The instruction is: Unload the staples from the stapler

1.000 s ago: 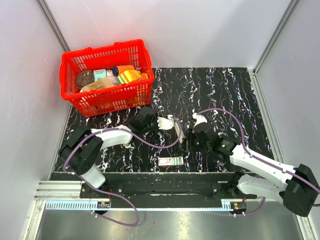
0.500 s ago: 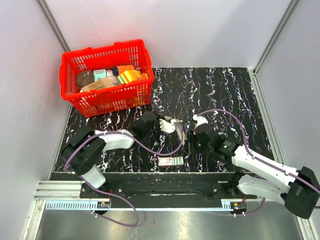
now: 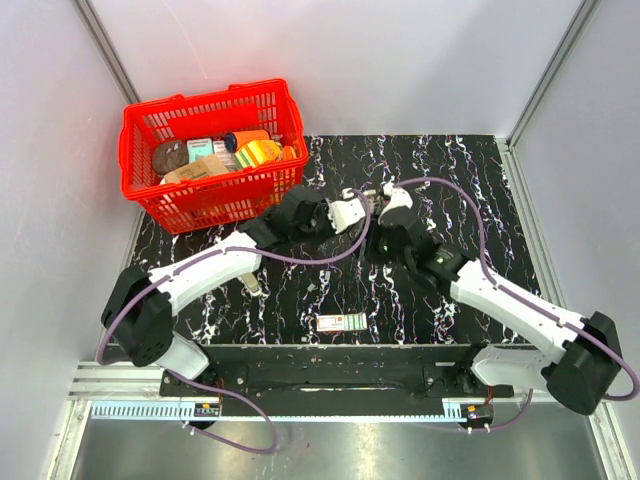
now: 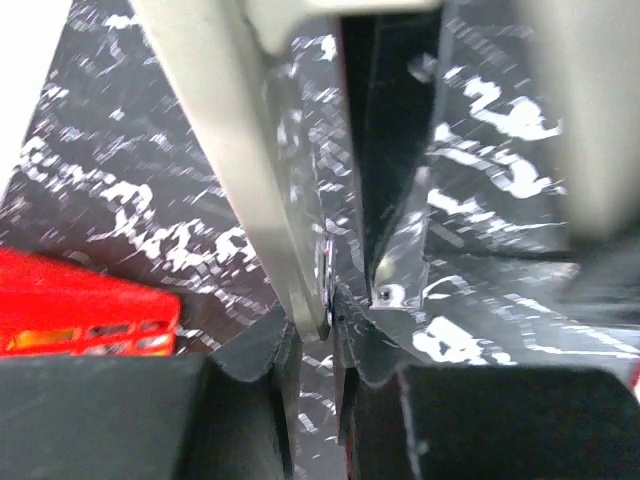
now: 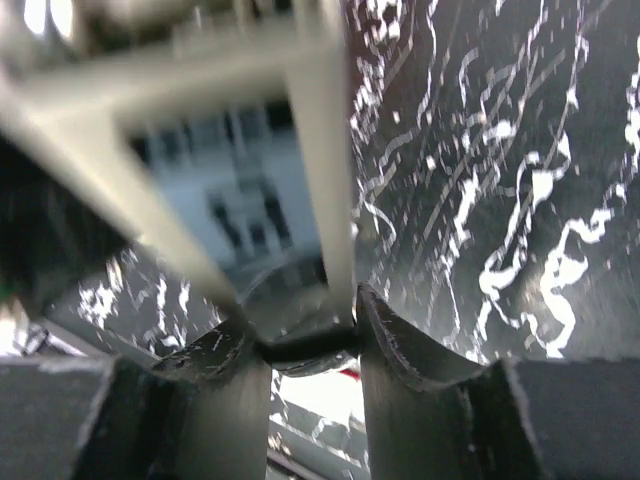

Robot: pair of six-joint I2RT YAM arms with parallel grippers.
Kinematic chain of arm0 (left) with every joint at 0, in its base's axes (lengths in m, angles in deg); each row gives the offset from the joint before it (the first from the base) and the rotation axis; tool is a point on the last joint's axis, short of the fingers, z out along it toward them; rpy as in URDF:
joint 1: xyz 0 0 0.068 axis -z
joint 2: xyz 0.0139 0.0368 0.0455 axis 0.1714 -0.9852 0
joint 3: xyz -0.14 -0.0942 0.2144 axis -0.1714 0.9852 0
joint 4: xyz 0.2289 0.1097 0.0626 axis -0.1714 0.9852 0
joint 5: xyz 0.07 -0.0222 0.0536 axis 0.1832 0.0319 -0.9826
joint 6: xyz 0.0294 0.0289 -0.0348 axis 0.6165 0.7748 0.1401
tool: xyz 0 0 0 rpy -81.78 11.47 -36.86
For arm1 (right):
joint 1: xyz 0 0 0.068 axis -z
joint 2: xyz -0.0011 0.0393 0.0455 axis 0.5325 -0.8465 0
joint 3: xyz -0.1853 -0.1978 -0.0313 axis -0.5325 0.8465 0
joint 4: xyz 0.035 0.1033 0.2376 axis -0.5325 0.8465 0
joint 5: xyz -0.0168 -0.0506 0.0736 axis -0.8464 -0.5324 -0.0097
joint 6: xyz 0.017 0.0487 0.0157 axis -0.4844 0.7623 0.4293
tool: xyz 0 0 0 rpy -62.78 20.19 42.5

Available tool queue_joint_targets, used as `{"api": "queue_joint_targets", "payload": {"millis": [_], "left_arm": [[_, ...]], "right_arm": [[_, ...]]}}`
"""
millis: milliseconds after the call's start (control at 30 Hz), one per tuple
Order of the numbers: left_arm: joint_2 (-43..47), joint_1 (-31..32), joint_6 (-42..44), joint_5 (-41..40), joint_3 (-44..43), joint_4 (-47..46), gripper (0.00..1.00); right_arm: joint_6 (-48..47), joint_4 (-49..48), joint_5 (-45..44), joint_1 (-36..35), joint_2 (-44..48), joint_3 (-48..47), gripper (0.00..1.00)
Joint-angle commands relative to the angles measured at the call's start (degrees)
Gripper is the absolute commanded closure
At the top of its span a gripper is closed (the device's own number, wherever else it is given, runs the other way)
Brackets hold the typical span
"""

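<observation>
Clamping one stapler [image 4: 250, 170] together, left hand [image 4: 335, 300] and right hand [image 5: 305, 320] meet near one red basket [image 3: 220, 197].

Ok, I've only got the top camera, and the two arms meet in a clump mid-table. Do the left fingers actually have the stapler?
Observer: Yes. The left wrist view shows the left fingers shut on the stapler, on its beige bar.
Operator: And the right?
Observer: Its wrist view, though blurred, shows a beige bar pinched between the right fingers.
Operator: Is it hinged open?
Observer: In the left wrist view a dark metal part splays away from the beige bar.
</observation>
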State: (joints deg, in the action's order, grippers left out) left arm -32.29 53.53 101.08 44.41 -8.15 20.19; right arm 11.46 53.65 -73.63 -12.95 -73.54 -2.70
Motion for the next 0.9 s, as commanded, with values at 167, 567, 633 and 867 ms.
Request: {"api": "queue_joint_targets", "payload": {"millis": [167,567,633,867], "left_arm": [[2.6,1.4,-7.8,17.2,-4.7,12.1,0.83],[6.2,-5.5,-13.2,18.2,-10.1,18.9,0.37],[8.4,-9.1,-13.8,20.0,-10.2,19.8,0.36],[13.4,-23.6,-13.6,24.9,-12.2,29.7,0.35]], "right_arm": [[1.5,-12.0,0.1,8.6,-8.5,-11.3,1.00],[-7.0,-8.1,4.0,19.4,-22.5,-22.3,1.00],[-8.6,-7.9,3.4,20.3,-25.5,-24.0,1.00],[-13.6,-4.7,0.4,21.1,-41.1,-35.3,1.00]]}}
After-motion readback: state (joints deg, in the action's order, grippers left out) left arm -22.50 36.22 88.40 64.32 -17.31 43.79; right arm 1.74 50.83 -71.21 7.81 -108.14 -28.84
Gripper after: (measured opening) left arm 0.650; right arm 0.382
